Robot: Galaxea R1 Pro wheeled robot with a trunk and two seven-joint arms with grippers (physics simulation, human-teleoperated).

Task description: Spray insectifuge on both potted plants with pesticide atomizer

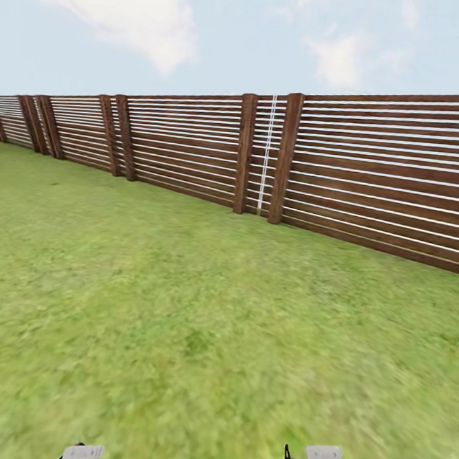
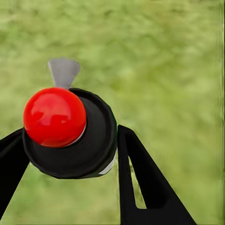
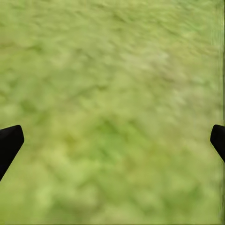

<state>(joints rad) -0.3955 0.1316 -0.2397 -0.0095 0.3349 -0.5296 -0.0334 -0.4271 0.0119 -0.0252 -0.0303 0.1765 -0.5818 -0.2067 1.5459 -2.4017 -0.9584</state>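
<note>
**Holding the sprayer over open lawn, fence ahead**

Looking down my left wrist camera, I see the pesticide atomizer end-on between the two black fingers of the left gripper, which are closed against its sides. Its long axis runs straight toward the lens, so I get the round black sprayer head from above, capped by a glossy red ball, with the thin, flat grey trigger jutting out past the head's rim over the grass. The body below the head is hidden.

My right gripper has its dark fingertips spread wide at opposite edges of the right wrist view, nothing between them, just blurred, mottled green lawn.

From the head camera, the wooden fence crosses ahead: dark brown horizontal slats with pale gaps, braced by paired upright posts, running away to the left under a pale cloudy sky. Lawn stretches from the fence's foot to me, and both arms' white-and-black ends peek in nearest me.
</note>
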